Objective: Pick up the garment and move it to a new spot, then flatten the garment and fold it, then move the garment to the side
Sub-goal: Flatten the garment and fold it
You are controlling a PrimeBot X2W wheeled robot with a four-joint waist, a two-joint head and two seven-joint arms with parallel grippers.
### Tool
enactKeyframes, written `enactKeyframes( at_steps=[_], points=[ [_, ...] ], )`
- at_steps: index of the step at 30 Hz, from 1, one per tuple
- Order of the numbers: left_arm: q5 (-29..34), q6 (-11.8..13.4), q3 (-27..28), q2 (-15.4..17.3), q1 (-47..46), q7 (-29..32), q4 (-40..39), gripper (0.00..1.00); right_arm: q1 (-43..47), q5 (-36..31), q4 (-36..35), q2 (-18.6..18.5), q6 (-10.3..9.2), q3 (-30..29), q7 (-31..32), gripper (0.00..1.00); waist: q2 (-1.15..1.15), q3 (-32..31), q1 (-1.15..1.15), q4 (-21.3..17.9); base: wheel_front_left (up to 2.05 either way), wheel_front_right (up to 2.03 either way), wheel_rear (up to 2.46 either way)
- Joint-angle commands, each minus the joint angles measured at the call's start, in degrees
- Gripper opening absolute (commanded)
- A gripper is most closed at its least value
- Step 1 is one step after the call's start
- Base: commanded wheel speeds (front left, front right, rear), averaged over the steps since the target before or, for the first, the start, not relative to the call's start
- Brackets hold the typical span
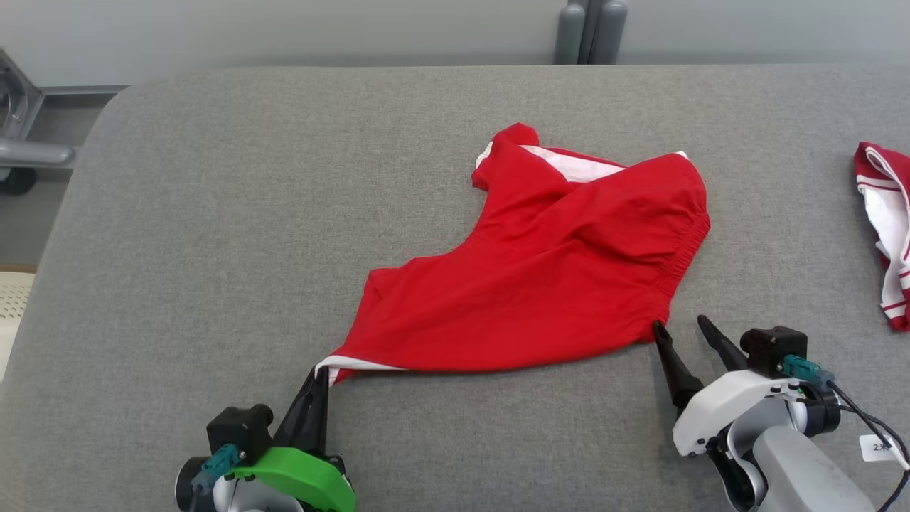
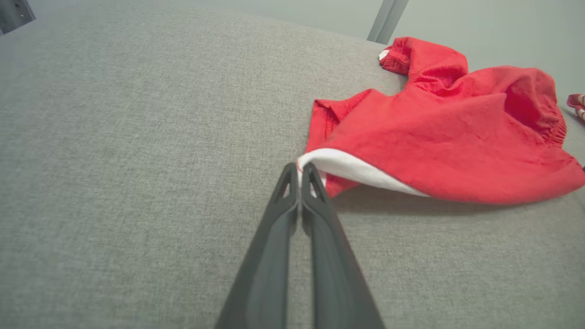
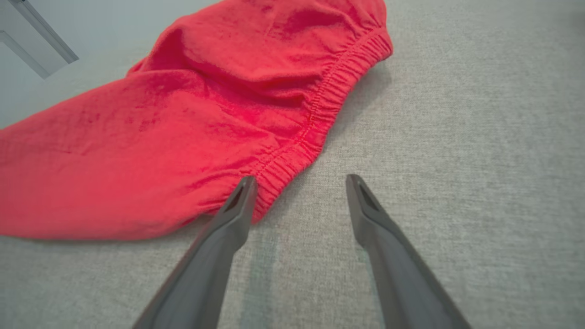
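Observation:
The garment (image 1: 554, 263) is a pair of red shorts with white trim, lying rumpled across the middle of the grey padded table (image 1: 213, 235). My left gripper (image 1: 323, 371) is shut on the white-edged hem corner at the garment's near left (image 2: 320, 161), pulling that corner out to a point. My right gripper (image 1: 681, 326) stands open at the near right corner, just by the elastic waistband (image 3: 320, 119). Its left fingertip (image 3: 247, 183) touches the waistband's edge, and the other finger rests over bare table.
A second red and white garment (image 1: 885, 227) lies at the table's right edge. Grey posts (image 1: 590, 32) stand behind the far edge, and a metal frame (image 1: 21, 135) sits off the table's left side. Open grey surface stretches left of the shorts.

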Motion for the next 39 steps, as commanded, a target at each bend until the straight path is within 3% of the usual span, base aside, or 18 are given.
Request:
enactKeyframes(
  at_steps=[1,13,22,23,25,33,39],
  points=[
    [0.4,-0.1,0.3,0.2,0.4,0.0,0.8,1.00,0.6,1.1,0.0,-0.5,-0.09,1.2,-0.2,1.00,0.00,-0.1,0.00,0.3,0.00,0.00,0.00],
    [0.7,-0.1,-0.6,0.2,-1.0,0.0,-0.3,1.00,0.7,9.2,-3.2,-2.8,-0.08,11.6,-0.2,1.00,0.00,1.0,0.00,0.4,0.00,0.00,0.00],
    [1.1,-0.1,-0.6,0.2,-0.9,0.0,-0.8,1.00,-1.0,12.2,-4.8,-4.1,-0.08,13.1,-0.2,1.00,0.00,1.2,0.00,1.2,0.00,0.00,0.00],
    [1.1,-0.1,-0.6,0.2,-0.8,0.0,-0.9,1.00,-1.1,12.2,-4.7,-4.3,-0.08,13.3,-0.2,0.82,0.00,1.2,0.00,1.3,0.00,0.00,0.00],
    [0.9,-0.1,-0.5,0.2,-0.9,0.0,-1.0,1.00,-2.1,11.6,-4.8,-4.8,-0.08,13.7,-0.2,0.02,0.00,1.3,0.00,1.3,0.00,0.00,0.00],
    [0.3,-0.1,-1.4,0.2,-1.3,0.0,-2.5,1.00,-6.1,11.4,-7.4,-7.0,-0.08,11.9,-0.2,0.00,0.00,2.2,0.00,2.1,0.00,0.00,0.00],
    [-0.5,-0.1,-4.5,0.2,-3.1,0.0,-3.0,1.00,-15.7,9.7,-1.1,-9.4,-0.08,14.4,-0.2,0.00,0.00,4.8,0.00,5.5,0.00,0.00,0.00]
  ],
)
